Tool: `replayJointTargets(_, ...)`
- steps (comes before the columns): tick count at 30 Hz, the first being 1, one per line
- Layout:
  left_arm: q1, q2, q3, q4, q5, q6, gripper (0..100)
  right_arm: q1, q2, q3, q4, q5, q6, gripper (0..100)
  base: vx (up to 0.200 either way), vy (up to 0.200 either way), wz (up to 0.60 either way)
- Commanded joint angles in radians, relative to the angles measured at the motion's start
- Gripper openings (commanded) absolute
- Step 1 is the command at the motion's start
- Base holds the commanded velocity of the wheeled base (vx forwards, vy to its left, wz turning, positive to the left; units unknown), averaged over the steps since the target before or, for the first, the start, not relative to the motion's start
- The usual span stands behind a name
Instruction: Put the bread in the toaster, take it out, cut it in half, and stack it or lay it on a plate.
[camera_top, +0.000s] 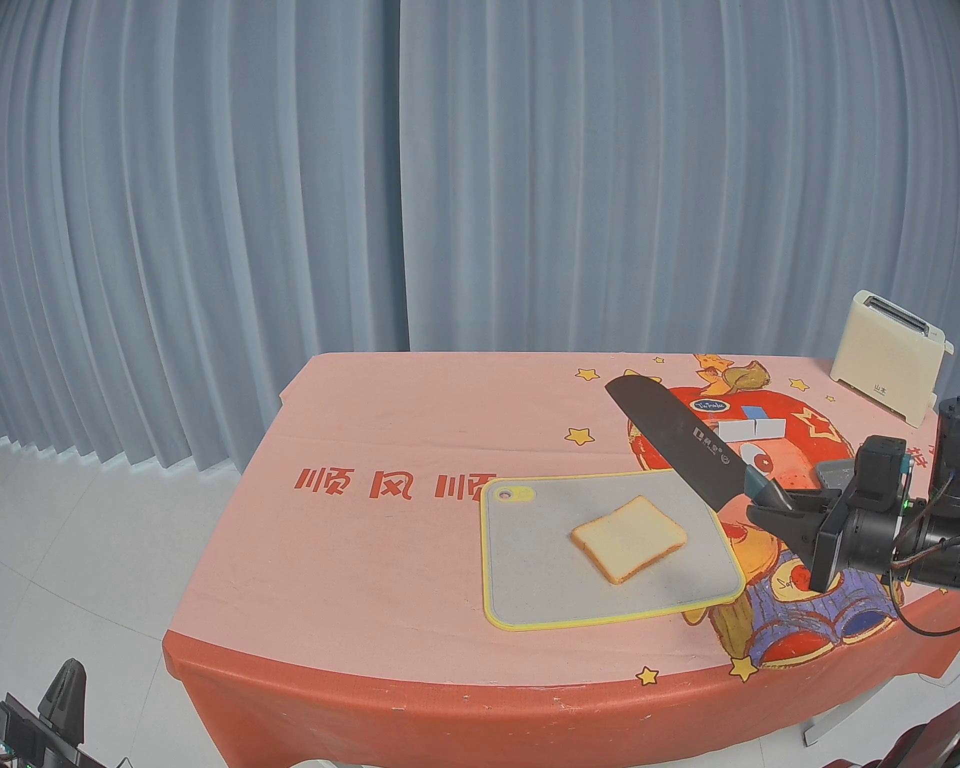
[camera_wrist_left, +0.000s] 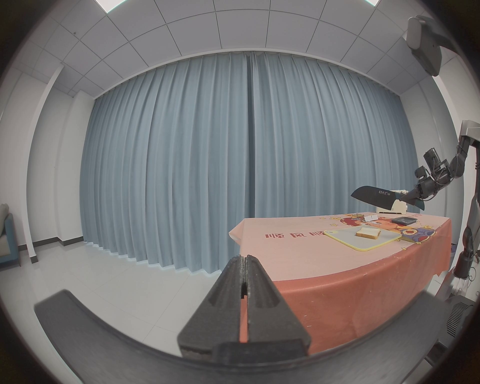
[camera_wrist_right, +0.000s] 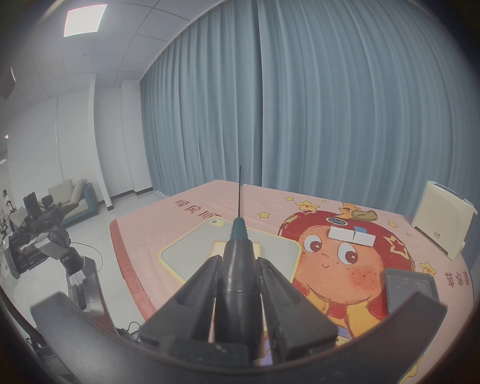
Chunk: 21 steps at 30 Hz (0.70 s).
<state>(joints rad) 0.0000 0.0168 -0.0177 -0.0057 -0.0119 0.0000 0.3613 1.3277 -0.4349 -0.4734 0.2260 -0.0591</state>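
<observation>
Nearest, low and off the table's left front corner, the left gripper (camera_wrist_left: 243, 267) hung with its fingers pressed together on nothing. The table (camera_top: 380, 580) wore a pink and orange cloth with a cartoon print. On it, toward the right of the middle, lay a grey cutting board (camera_top: 535, 580) with a yellow rim. The bread (camera_top: 628, 538), one whole uncut slice, lay flat on the board's right half. Above the board's far right corner the knife (camera_top: 680, 440) was held clear of the board, its dark blade slanting up and away to the left. The right gripper (camera_top: 778, 508) was clamped on the knife's handle, just beyond the board's right edge. Behind the blade sat small white blocks (camera_top: 752, 430), and a dark square tray (camera_wrist_right: 407, 287) lay near the gripper. The cream toaster (camera_top: 888, 355) stood upright at the table's far right corner, well apart from the bread.
</observation>
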Motion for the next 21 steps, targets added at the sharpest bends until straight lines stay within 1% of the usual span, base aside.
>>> replayJointTargets(1,0.0,-0.009,0.018,0.0,0.0,0.002,0,0.018,-0.001,-0.004,-0.001,0.0,0.001,0,0.0,0.0,0.0)
replayJointTargets(3,0.0,-0.009,0.018,0.0,0.0,0.0,0,0.033,0.005,-0.004,-0.001,-0.002,0.002,0,0.0,0.0,0.0)
replayJointTargets(5,0.0,-0.009,0.018,0.0,0.0,0.0,0,0.05,0.008,-0.005,-0.001,-0.017,0.005,0,0.0,0.0,0.0)
replayJointTargets(8,0.0,-0.009,0.018,0.0,0.0,0.002,0,0.079,0.013,-0.007,-0.001,-0.096,0.012,0,0.0,0.0,0.0)
replayJointTargets(10,0.0,-0.009,0.018,0.0,0.0,0.0,0,0.087,0.024,-0.01,-0.002,-0.119,0.016,0,0.0,0.0,0.0)
replayJointTargets(12,0.0,-0.009,0.018,0.0,0.0,0.002,0,0.09,0.027,-0.007,-0.014,-0.12,0.028,0,0.0,0.0,0.0)
replayJointTargets(15,0.0,-0.009,0.018,0.0,0.0,0.0,0,0.102,0.039,0.008,-0.04,-0.119,0.028,0,0.0,0.0,0.0)
replayJointTargets(16,0.0,-0.009,0.018,0.0,0.0,0.0,0,0.12,0.047,0.021,-0.045,-0.123,0.027,0,0.0,0.0,0.0)
replayJointTargets(21,0.0,-0.009,0.018,0.0,0.0,0.0,0,0.148,0.065,0.035,-0.045,-0.129,0.027,0,0.0,0.0,0.0)
